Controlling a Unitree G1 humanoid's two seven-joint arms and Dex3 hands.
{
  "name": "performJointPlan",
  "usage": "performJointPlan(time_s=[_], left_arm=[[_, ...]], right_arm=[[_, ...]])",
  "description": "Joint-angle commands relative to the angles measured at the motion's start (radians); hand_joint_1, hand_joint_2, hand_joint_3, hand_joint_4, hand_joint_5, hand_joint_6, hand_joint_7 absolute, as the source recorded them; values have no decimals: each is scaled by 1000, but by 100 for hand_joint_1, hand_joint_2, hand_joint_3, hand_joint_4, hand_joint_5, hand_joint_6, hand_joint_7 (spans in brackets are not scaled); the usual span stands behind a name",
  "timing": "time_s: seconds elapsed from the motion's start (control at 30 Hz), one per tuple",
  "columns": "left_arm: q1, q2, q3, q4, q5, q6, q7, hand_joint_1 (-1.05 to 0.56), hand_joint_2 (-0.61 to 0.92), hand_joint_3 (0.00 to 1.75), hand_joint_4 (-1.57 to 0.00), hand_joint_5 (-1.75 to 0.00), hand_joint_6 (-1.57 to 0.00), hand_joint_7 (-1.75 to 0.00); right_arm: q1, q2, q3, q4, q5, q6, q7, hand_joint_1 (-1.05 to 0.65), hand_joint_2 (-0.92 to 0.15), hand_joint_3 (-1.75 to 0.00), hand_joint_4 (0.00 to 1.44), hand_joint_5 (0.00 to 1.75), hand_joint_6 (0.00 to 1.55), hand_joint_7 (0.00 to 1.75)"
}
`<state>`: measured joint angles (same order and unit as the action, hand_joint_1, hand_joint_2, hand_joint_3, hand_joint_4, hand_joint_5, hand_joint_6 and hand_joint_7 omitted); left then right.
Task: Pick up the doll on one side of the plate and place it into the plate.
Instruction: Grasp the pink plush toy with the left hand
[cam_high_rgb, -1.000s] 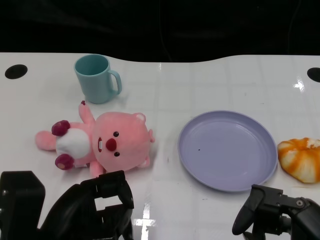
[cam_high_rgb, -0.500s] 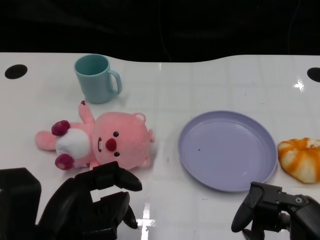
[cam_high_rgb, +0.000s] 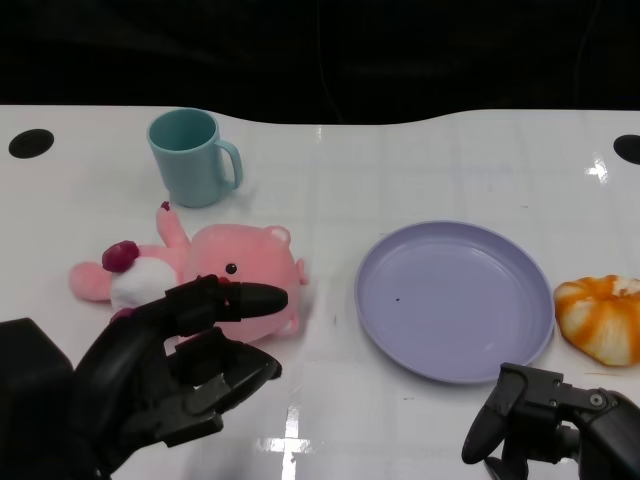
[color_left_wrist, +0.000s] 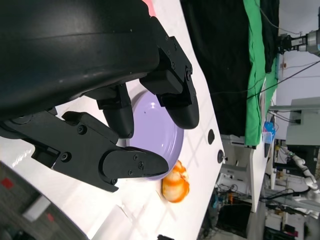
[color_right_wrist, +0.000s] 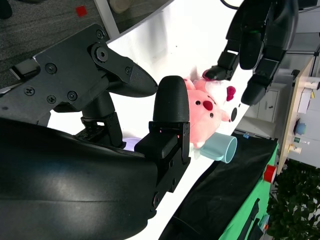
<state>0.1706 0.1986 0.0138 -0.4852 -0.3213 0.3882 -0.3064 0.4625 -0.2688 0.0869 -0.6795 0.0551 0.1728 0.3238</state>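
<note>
Nearest you, your left hand (cam_high_rgb: 170, 375) hangs over the table's (cam_high_rgb: 420, 160) near left edge with its fingers (cam_high_rgb: 250, 298) spread apart and nothing in them; the tips reach over the lower part of the doll's (cam_high_rgb: 250, 270) face, though you cannot tell from these views whether they touch it. Your right hand (cam_high_rgb: 545, 420) sits low at the near right, fingers loosely apart, holding nothing, just short of the plate's (cam_high_rgb: 455, 300) near rim. The pink doll lies on its back to the left of the plate, head toward the plate and apart from it, its white belly and dark red paws pointing left. The lavender plate lies flat and holds nothing. Just beside its right rim rests an orange-and-white bun-like thing (cam_high_rgb: 600, 318) — near the plate, not clearly touching. Farther back, beyond the doll, a teal mug (cam_high_rgb: 190, 157) stands upright with its handle toward the right; nothing lies between the doll and the plate. Against a second ago, your left hand has come up and forward — then its fingers lay folded at the table edge below the doll — while the right hand, doll, plate and mug have stayed put.
</note>
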Motion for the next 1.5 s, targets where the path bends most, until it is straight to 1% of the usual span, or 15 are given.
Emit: performJointPlan(time_s=[0.03, 0.1, 0.2, 0.3, 0.47, 0.57, 0.77, 0.97, 1.07, 1.27, 1.37, 1.5], left_arm=[[-21, 43, 15, -3, 37, -64, -19, -43, 92, 18, -26, -102, -44, -41], [-26, 69, 13, -2, 75, -92, -19, -49, 92, 16, -21, -98, -42, -37], [-43, 116, 4, 20, 179, -188, -18, -58, 92, 18, -21, -91, -42, -29], [-69, 139, 9, 43, 222, -233, -19, -62, 92, 16, -18, -87, -41, -25], [-125, 200, 7, 66, 340, -258, -8, -64, 92, 11, -9, -81, -35, -18], [-160, 261, -8, 79, 471, -281, 2, -66, 92, 12, -4, -78, -32, -15], [-220, 345, -44, 114, 695, -310, 7, -67, 92, 10, 0, -66, -28, -7], [-286, 373, -89, 170, 874, -307, 15, -66, 92, 3, 0, -52, -27, -3], [-328, 387, -119, 199, 940, -290, -17, -67, 92, 4, 0, -43, -25, -2], [-408, 408, -191, 283, 1046, -283, -56, -71, 92, 3, 0, -33, -24, -1], [-445, 408, -228, 332, 1096, -280, -64, -72, 92, 3, 0, -31, -24, 0], [-492, 403, -274, 398, 1154, -278, -70, -72, 91, 1, 0, -33, -24, 0]], right_arm=[[-4, -4, -3, 7, 4, 0, -4, -21, -53, -110, 66, 172, 58, 142], [-5, -3, -4, 10, 4, -3, -4, -21, -53, -110, 66, 172, 59, 142], [-7, -3, -5, 15, 5, -7, -4, -20, -53, -109, 66, 172, 59, 141], [-8, -6, -8, 17, -1, -11, -5, -20, -54, -108, 66, 172, 59, 141], [-7, -6, -11, 18, 3, -15, -3, -20, -54, -108, 66, 172, 59, 140], [-7, -7, -11, 16, 1, -12, -4, -19, -55, -107, 65, 172, 59, 140], [-7, -3, -8, 12, 3, -3, -7, -18, -55, -107, 65, 173, 59, 140], [-6, -4, -5, 10, -3, -4, -10, -19, -55, -108, 65, 172, 59, 140], [-6, -3, -5, 6, 0, 0, -10, -19, -55, -108, 65, 173, 59, 140], [-3, -3, -3, 0, -1, 2, -13, -19, -54, -110, 65, 173, 59, 141], [0, -5, -4, -3, -1, 3, -13, -19, -54, -110, 64, 173, 59, 141], [5, -4, -4, -9, -2, 5, -15, -19, -54, -109, 65, 173, 59, 141]])
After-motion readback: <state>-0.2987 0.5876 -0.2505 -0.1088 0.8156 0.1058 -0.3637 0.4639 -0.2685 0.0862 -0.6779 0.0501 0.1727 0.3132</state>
